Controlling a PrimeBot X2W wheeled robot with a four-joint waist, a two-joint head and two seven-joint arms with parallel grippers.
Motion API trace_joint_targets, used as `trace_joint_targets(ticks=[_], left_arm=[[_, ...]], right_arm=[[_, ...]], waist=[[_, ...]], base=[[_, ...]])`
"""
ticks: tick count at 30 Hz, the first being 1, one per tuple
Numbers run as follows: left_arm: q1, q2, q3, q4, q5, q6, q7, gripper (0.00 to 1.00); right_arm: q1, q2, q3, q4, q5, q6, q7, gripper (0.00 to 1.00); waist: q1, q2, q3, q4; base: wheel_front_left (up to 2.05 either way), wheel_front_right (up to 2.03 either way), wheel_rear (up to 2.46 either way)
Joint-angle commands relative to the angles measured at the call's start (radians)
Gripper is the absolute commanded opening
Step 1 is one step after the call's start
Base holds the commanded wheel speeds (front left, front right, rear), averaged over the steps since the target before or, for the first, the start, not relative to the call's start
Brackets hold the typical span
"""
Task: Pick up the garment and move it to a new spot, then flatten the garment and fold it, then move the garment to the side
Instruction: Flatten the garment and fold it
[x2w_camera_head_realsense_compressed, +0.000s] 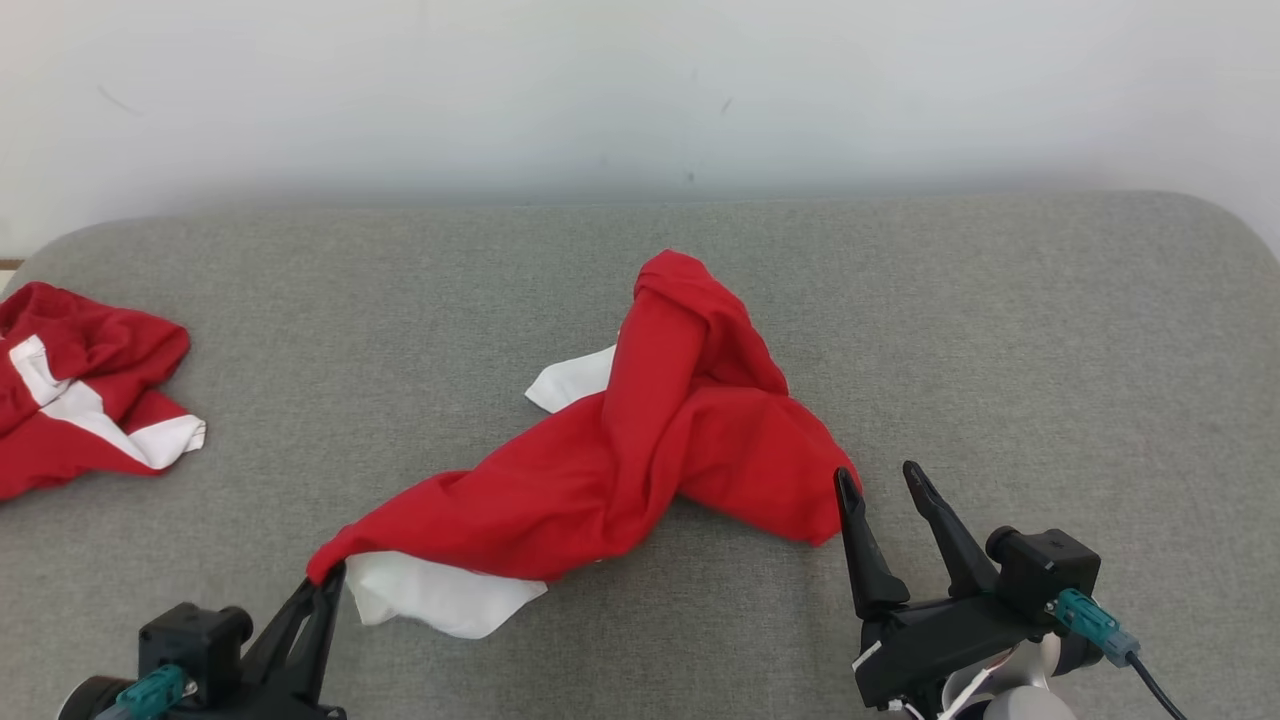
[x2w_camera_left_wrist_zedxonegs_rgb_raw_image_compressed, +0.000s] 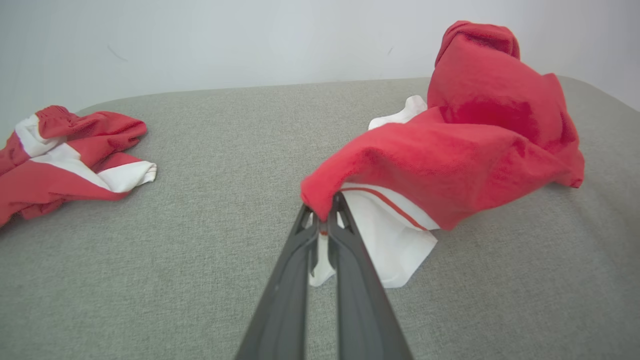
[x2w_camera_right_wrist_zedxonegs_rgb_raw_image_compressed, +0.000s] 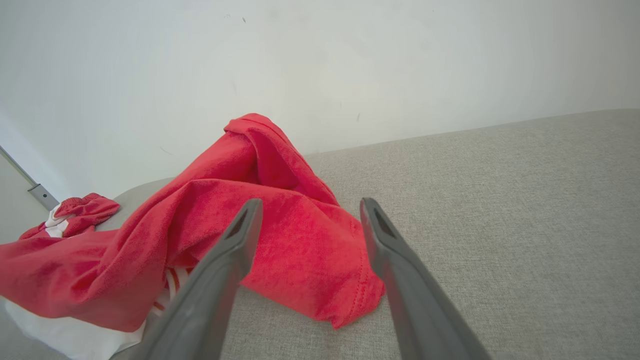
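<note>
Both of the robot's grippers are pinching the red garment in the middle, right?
No. Only the left gripper pinches the red and white garment, at its corner. The right gripper is open beside its hem, holding nothing; the right wrist view shows it.

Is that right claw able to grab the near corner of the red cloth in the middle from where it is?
Probably yes. The right gripper stands open right at the garment's corner, with nothing lying between them.
</note>
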Motion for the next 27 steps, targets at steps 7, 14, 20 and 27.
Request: trace_joint_targets(ticks=[7,14,20,27], left_arm=[[0.034,-0.025,0.010,0.071,-0.028,-0.008,-0.055,0.34],[0.054,-0.064,0.001,0.135,-0.045,-0.026,-0.110,1.00],[0.085,-0.097,0.008,0.186,-0.066,-0.029,-0.165,1.00],[0.085,-0.125,-0.001,0.252,-0.081,-0.055,-0.197,1.00]], right_arm=[[-0.002,-0.001,0.002,0.005,-0.005,0.000,0.008,1.00],[0.008,-0.001,-0.010,0.003,-0.009,0.000,0.011,1.00],[0.014,-0.001,-0.013,-0.006,-0.016,0.000,0.018,1.00],[0.003,-0.001,-0.011,-0.013,-0.020,0.000,0.028,1.00]], waist=[[0.0001,0.0000,-0.002,-0.020],[0.0001,0.0000,-0.012,-0.014],[0.0001,0.0000,-0.010,0.011],[0.0001,0.0000,0.001,0.027]], base=[[0.00,0.00,0.00],[0.00,0.00,0.00],[0.00,0.00,0.00],[0.00,0.00,0.00]])
